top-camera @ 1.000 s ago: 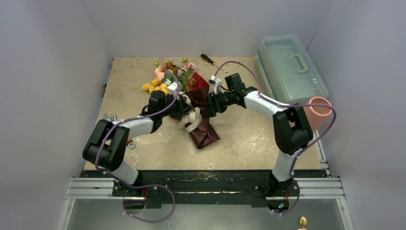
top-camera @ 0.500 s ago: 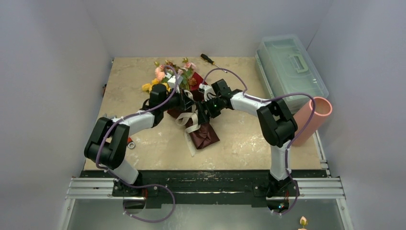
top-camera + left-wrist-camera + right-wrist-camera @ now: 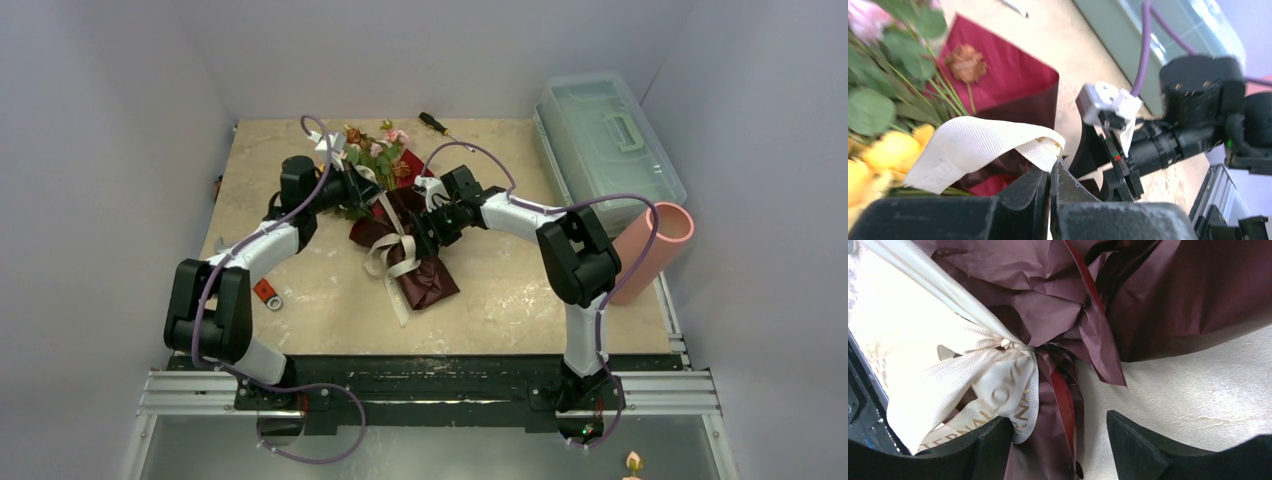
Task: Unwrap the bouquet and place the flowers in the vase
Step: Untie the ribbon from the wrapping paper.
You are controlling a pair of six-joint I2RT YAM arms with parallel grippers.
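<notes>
Jaws of the left gripper (image 3: pixel 1052 169) were fully closed on the cream ribbon (image 3: pixel 979 146), stretched taut from its knot. The right gripper (image 3: pixel 1060 436) gaped wide astride the tied neck of the bouquet (image 3: pixel 408 240), which lay mid-table nearer the far edge. The vase (image 3: pixel 652 242) stood upright at the table's right edge.

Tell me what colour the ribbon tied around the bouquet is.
Cream, with printed lettering. The ribbon shows best in the right wrist view.
</notes>
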